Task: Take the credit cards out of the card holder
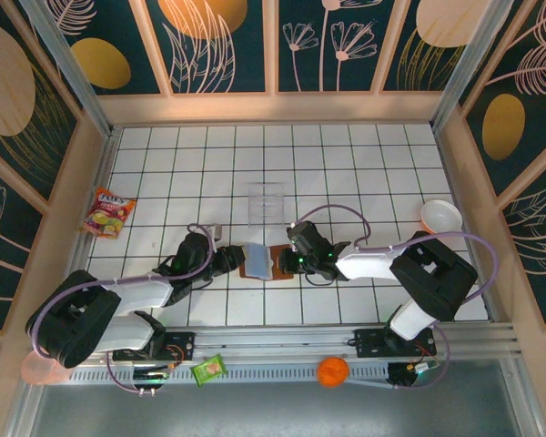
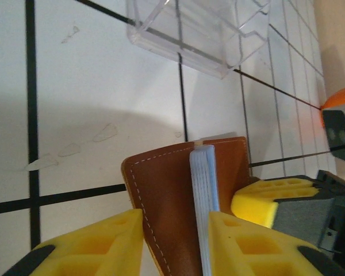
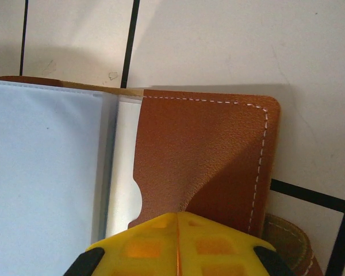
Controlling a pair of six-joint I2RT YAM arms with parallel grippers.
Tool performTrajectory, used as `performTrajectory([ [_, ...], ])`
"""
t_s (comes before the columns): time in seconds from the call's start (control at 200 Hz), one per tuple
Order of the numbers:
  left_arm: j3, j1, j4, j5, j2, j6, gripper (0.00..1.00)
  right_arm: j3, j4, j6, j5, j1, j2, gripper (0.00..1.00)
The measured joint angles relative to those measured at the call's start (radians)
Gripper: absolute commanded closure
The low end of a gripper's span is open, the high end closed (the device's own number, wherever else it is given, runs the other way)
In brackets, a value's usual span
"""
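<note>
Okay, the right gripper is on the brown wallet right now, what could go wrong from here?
Only the right gripper seems clamped on the card holder, so pulling could strain its pale sleeves or make the grip slip. The right gripper pinches the leather flap over a pocket where a pale card edge sits tucked, which may trap the card. The clear tray lies just beyond and could be bumped.

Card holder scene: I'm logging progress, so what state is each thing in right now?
card holder, open, gripped from the right side
credit cards, tucked inside the card holder
left gripper, part open at the card holder
right gripper, shut on the card holder's brown flap
clear tray, empty
bowl, upright
</note>
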Motion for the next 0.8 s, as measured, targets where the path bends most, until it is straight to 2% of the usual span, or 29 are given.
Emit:
performTrajectory([
  [0.145, -0.008, -0.005, 0.016, 0.023, -0.039, -0.006, 0.64, 0.003, 0.003, 0.0, 0.0, 0.0, 0.004, 0.91],
  [0.24, -0.012, -0.007, 0.031, 0.036, -0.048, -0.01, 0.6, 0.004, 0.011, 0.0, 0.0, 0.0, 0.008, 0.91],
  [0.435, -0.017, -0.008, 0.045, 0.054, -0.048, -0.018, 0.58, 0.004, 0.018, 0.0, 0.0, 0.0, 0.01, 0.91],
  [0.555, -0.027, -0.016, 0.045, 0.08, -0.048, -0.028, 0.49, 0.004, 0.035, 0.0, -0.005, 0.0, 0.017, 0.91],
  [0.606, -0.034, -0.019, 0.045, 0.086, -0.048, -0.034, 0.48, 0.004, 0.039, 0.0, -0.005, 0.0, 0.018, 0.91],
  [0.636, -0.036, -0.019, 0.045, 0.09, -0.048, -0.035, 0.5, 0.004, 0.039, 0.0, -0.006, 0.0, 0.018, 0.92],
  [0.721, -0.038, -0.019, 0.045, 0.095, -0.048, -0.043, 0.66, 0.004, 0.042, 0.0, -0.008, 0.0, 0.02, 0.92],
  [0.801, -0.038, -0.019, 0.045, 0.1, -0.048, -0.046, 0.7, 0.004, 0.044, 0.0, -0.008, 0.0, 0.021, 0.92],
])
